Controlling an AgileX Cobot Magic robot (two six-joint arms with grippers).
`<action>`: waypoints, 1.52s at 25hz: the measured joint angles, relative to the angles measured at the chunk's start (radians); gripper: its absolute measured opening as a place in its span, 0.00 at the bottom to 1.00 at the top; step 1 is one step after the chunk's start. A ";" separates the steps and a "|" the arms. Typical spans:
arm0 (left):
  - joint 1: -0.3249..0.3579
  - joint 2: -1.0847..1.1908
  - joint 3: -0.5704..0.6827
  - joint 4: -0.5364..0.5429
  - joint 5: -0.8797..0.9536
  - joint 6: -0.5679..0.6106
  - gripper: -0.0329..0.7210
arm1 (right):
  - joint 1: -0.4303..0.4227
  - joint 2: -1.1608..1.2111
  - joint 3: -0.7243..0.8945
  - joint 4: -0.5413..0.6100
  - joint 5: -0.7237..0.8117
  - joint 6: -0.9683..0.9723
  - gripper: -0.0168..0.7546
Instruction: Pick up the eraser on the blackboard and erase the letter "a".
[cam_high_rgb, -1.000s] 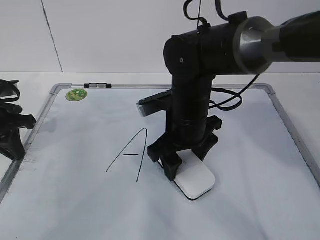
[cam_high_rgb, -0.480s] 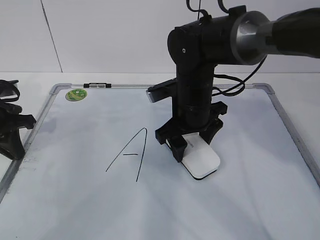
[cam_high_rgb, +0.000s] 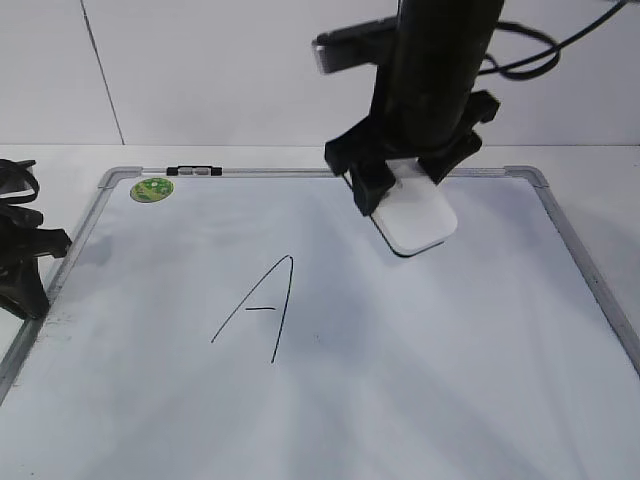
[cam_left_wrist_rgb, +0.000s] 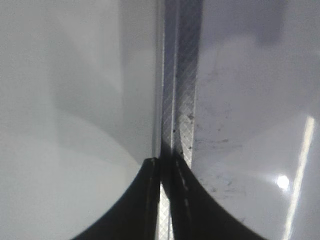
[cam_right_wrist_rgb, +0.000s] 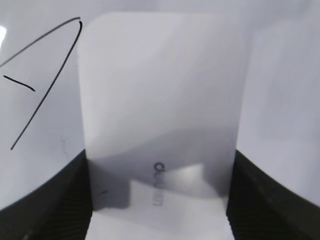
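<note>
White wall fills the back of the room, and below it a pale surface (cam_high_rgb: 600, 160) carries the big white dry-erase blackboard with a grey metal frame (cam_high_rgb: 590, 275). A small round green sticker (cam_high_rgb: 153, 189) sits in the far left corner of the board, just beside a little black and silver clip (cam_high_rgb: 196, 171) on the far frame edge.

The black right gripper (cam_high_rgb: 410, 190) hangs above the far middle of the board. Its two fingers are closed tight on the white rounded plastic eraser block (cam_high_rgb: 420, 218), one on each long side. The eraser is lifted off the board and tilted, and a thin dark edge shows along its bottom. In the right wrist view the eraser (cam_right_wrist_rgb: 160, 100) fills the middle, with a small grey mark on its top.

A tall capital "A" in thin black marker (cam_high_rgb: 258, 308) is drawn on the left middle of the board, well apart from the eraser. I see no small "a" on the board.

The black left gripper (cam_high_rgb: 22, 262) rests at the left edge. In the left wrist view its fingers (cam_left_wrist_rgb: 150, 200) are pressed together over the grey frame strip (cam_left_wrist_rgb: 180, 100), holding nothing.
</note>
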 joint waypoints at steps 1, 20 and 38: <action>0.000 0.000 0.000 0.000 0.000 0.000 0.09 | 0.000 -0.031 0.000 -0.010 0.002 0.005 0.76; 0.000 0.000 0.000 -0.016 0.000 0.002 0.09 | -0.001 -0.399 0.034 -0.201 0.030 0.132 0.76; 0.000 0.000 0.000 -0.026 -0.009 0.004 0.11 | -0.228 -0.488 0.034 -0.213 0.041 0.159 0.76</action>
